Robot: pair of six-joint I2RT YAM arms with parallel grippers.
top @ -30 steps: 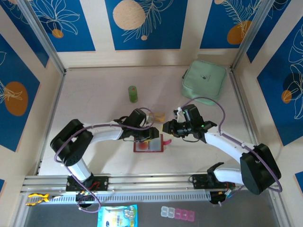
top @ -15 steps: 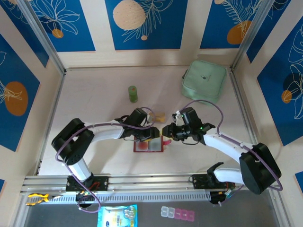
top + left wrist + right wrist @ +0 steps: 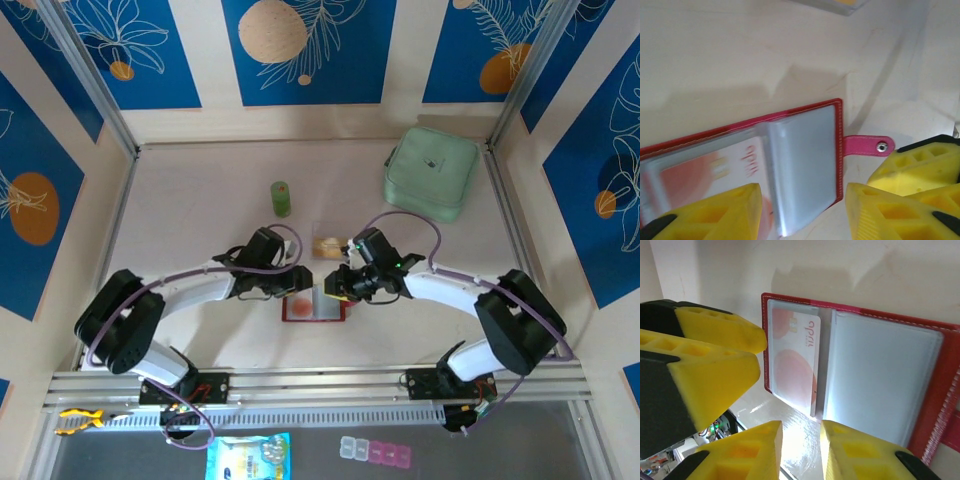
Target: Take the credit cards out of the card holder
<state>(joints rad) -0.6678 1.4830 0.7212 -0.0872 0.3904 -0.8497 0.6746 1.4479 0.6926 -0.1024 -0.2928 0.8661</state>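
The table (image 3: 200, 250) is the biggest thing here. The red card holder (image 3: 318, 310) lies open and flat on it. It is close to the near edge and about halfway between the left and right edges. Its long side runs along that near edge.

The left gripper (image 3: 802, 200) comes at the holder from the left. Its yellow fingers are wide apart, one on each side of a loose clear pocket (image 3: 805, 165), and they are not squeezing it. The right gripper (image 3: 800, 432) comes from the right. Its fingers have just a small gap between them, with nothing in the gap.

One pinkish-red card (image 3: 792, 360) sits inside a pocket. Its long way goes across the holder, from far to near. One short end is just beside the right gripper's fingers, so I think the right gripper is better placed to pinch that end and pull the card straight out.
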